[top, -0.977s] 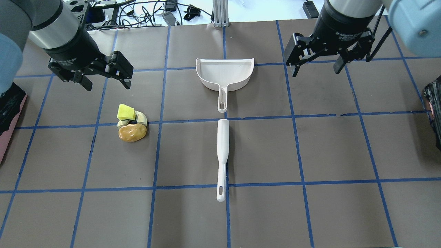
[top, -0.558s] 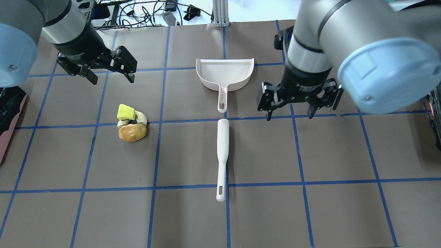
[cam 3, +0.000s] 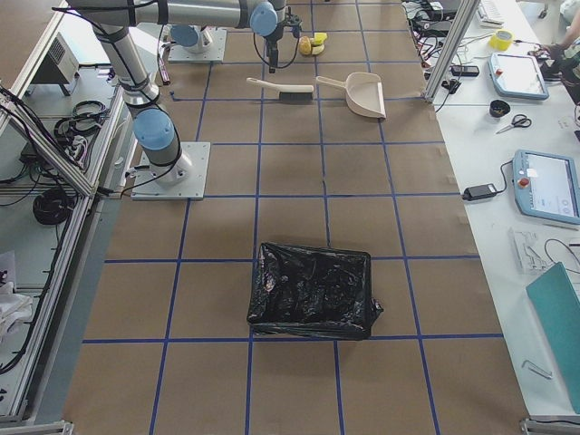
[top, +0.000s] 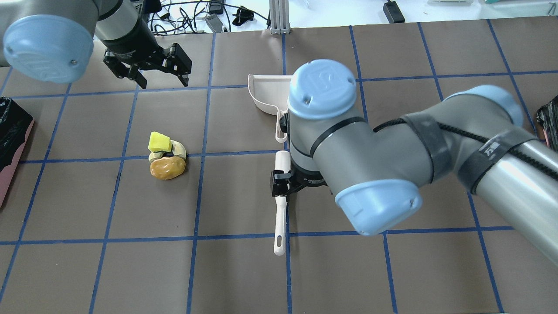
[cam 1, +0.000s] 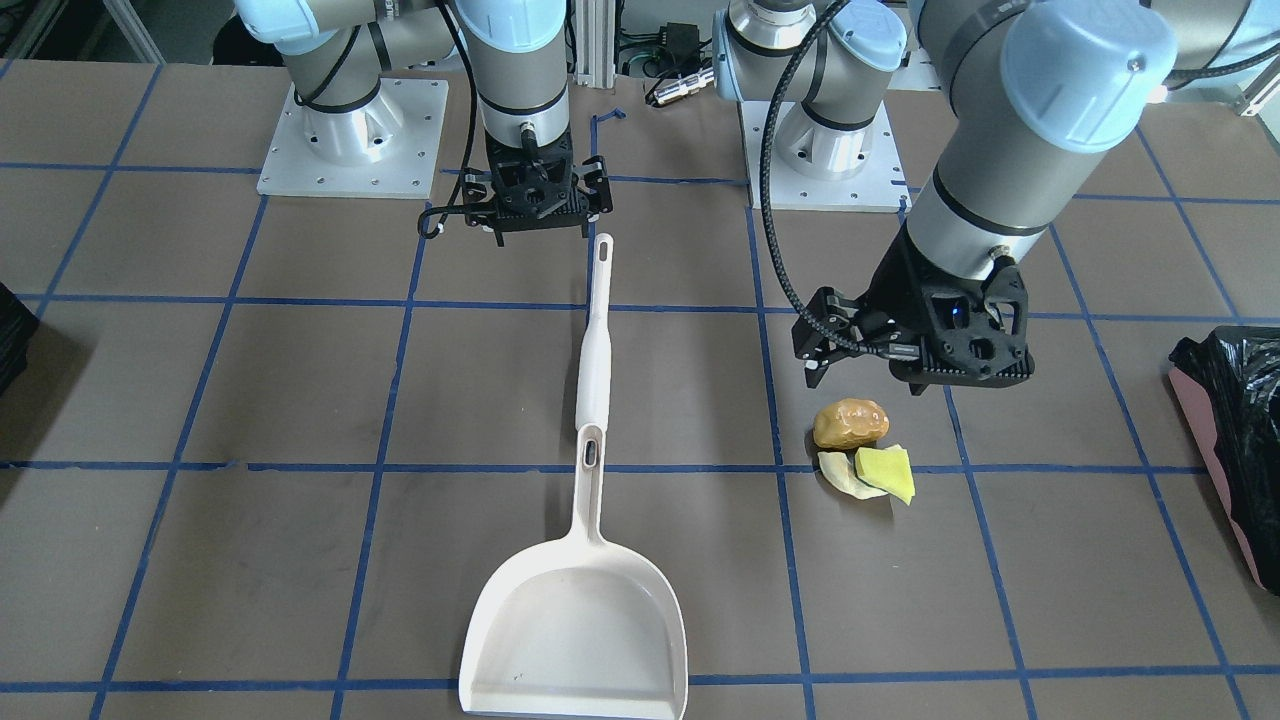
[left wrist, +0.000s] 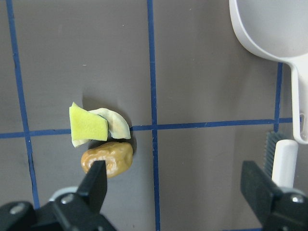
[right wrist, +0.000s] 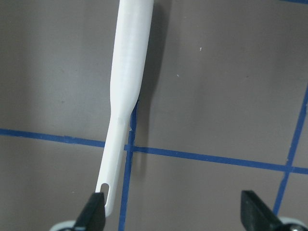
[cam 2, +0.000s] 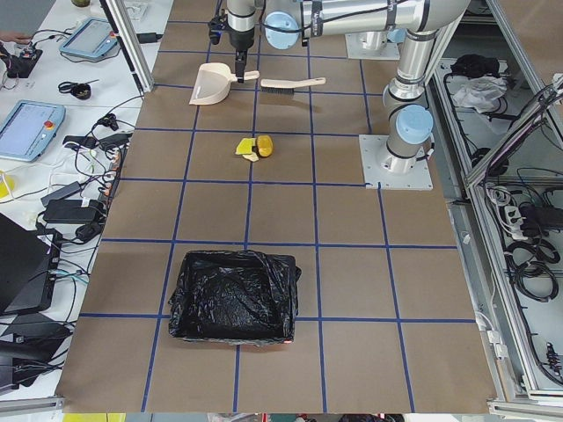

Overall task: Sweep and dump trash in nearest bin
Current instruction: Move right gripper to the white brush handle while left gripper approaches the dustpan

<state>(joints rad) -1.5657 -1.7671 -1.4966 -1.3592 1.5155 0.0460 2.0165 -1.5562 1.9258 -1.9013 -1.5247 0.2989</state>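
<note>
The trash is a golden-brown lump, a pale peel piece and a yellow-green wedge, clustered on the table left of centre, also seen as trash and trash. My left gripper hangs open above the table just beyond the cluster, the left gripper empty. The bin, pink-sided with a black bag, sits at the table's left end, bin. My right gripper stands open over the handle of a white brush; the handle lies near one finger.
A white dustpan lies in line with the brush, its handle towards the bristle end, dustpan. A second black-bagged container sits at the right table end. Cables and devices lie beyond the far edge.
My right arm has swung from the far right in over the middle and now covers the brush. The left gripper has shifted right and farther from the robot, staying open.
</note>
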